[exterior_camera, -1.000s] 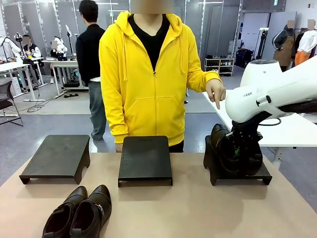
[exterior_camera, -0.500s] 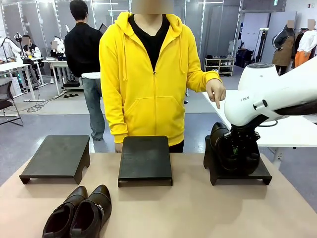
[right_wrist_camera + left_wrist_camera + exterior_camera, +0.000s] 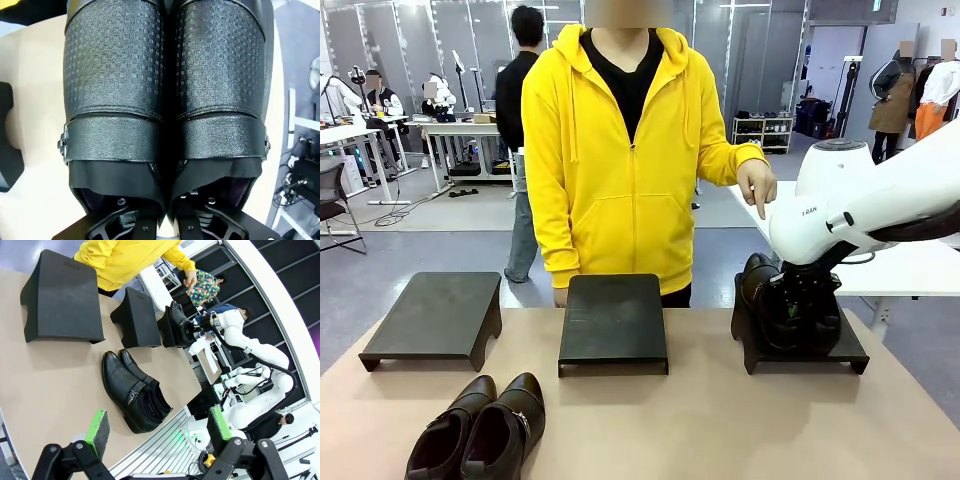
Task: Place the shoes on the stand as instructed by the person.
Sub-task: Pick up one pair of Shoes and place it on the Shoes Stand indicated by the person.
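Two shoes [image 3: 115, 90], pinched by their touching inner collars in the right claw [image 3: 167, 217], look stiff, glossy, probably slippery, weighty; left claw [image 3: 158, 425] spread, second pair [image 3: 132, 390] ahead.

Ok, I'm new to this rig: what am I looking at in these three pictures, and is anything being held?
The front view looks across the table at a person whose hand points down at the right stand. The white machine entering from the right is the robot's right arm; its right gripper is shut on a pair of black shoes at that stand. The right wrist view looks from that wrist straight along the held pair. The left wrist view comes from the other arm: its left gripper is open, holding nothing. The middle stand and left stand sit alongside, and a second pair lies on the table nearer the robot.
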Robot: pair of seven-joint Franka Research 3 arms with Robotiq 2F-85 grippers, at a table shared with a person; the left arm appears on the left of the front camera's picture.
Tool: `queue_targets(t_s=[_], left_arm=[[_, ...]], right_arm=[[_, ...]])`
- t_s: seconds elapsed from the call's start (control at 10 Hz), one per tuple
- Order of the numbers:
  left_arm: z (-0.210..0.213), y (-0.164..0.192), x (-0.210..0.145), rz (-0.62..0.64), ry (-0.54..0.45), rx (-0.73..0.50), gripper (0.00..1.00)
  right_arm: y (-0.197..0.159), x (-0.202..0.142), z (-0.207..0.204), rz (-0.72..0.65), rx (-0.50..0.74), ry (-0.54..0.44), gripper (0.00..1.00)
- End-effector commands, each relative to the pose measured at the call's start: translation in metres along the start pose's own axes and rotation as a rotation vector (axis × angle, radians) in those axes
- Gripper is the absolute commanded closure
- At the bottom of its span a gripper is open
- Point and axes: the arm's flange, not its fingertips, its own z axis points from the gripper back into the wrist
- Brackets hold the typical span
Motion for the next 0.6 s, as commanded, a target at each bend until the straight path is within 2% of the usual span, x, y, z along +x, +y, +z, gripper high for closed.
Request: queue_targets(t_s=[0.0,0.5], left_arm=[[0.0009,0.0001,0.0001,-0.002,-0.003,-0.004,0.0],[0.0009,0.0001,0.0001,-0.002,-0.003,-0.004,0.0]], right_arm=[[0.0043,-0.0022,-0.0087,-0.036,-0.021,-0.053,0.92],[0.0034,-0.0044,-0.011,-0.045,-0.026,-0.039,0.92]])
